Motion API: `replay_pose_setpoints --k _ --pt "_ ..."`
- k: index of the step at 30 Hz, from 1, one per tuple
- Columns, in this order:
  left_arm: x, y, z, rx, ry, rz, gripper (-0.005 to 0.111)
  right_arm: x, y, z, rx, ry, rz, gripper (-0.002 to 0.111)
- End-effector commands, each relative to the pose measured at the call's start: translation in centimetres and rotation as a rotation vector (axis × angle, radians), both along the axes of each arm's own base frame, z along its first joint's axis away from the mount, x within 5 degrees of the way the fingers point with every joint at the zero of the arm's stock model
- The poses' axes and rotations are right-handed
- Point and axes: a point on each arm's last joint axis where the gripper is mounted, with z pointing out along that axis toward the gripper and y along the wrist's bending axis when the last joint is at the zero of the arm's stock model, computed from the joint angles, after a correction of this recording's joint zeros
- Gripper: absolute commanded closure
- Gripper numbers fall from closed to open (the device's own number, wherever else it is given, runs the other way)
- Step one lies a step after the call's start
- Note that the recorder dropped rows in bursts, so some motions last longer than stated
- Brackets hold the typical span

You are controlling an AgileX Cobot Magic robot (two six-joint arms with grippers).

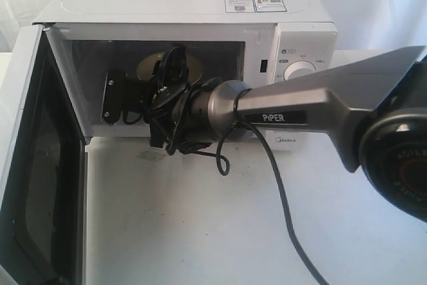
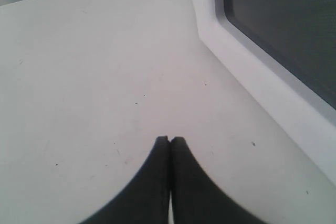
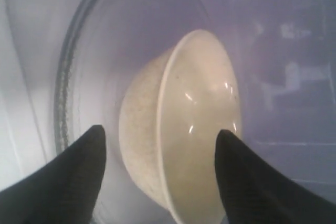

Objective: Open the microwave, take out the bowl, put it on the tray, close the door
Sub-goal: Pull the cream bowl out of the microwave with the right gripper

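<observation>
While the door (image 1: 20, 98) stands wide open on the left side of the microwave (image 1: 200, 11), its inner face and dark window turned toward the camera, the cavity mouth is fully exposed from the hinge edge across to the knob panel (image 1: 301, 70). The right arm (image 1: 313, 98) reaches in from the right over the white table (image 1: 200, 231), and its wrist fills much of the opening's lower middle, leaving a gap on the hinge side and a narrower one toward the panel. The bowl (image 1: 147, 66) sits deep in the cavity, partly hidden behind the wrist in the exterior view. In the right wrist view it rests on the glass turntable (image 3: 64, 93), whose raised rim curves round it with a band of bare glass between. The right gripper (image 3: 160, 132) is spread wide: one finger (image 3: 79, 177) lies outside the bowl's speckled outer wall, and the other (image 3: 257, 182) lies over the hollow, inside the rim. Neither is pressed in, and whether either touches the bowl cannot be told. The left gripper (image 2: 169, 140) is clenched on nothing, its tips pressed together over bare table just beside the door's lower white frame. A black cable (image 1: 280, 191) trails from the right arm, loops below the cavity sill and runs across the table toward the near edge. Two stickers (image 1: 255, 3) lie on the microwave's top near its front edge.
</observation>
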Motion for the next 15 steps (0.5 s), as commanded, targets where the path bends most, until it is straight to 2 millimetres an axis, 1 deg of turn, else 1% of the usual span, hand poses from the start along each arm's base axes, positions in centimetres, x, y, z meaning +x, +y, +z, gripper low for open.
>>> replay_pose_setpoints --k 1,6,11,15 --pt "0.0 0.0 -0.1 -0.013 0.002 0.000 0.107 0.5 -0.1 0.2 0.012 -0.009 -0.004 0.051" --pt "0.0 0.0 -0.1 -0.013 0.002 0.000 0.107 1.0 -0.2 -0.7 0.003 0.002 -0.012 0.051" --pt "0.0 0.0 -0.1 -0.013 0.002 0.000 0.107 1.4 -0.2 -0.8 0.000 -0.012 -0.032 0.052" --pt "0.0 0.0 -0.1 -0.013 0.002 0.000 0.107 1.6 -0.2 -1.2 -0.002 -0.007 -0.033 0.059"
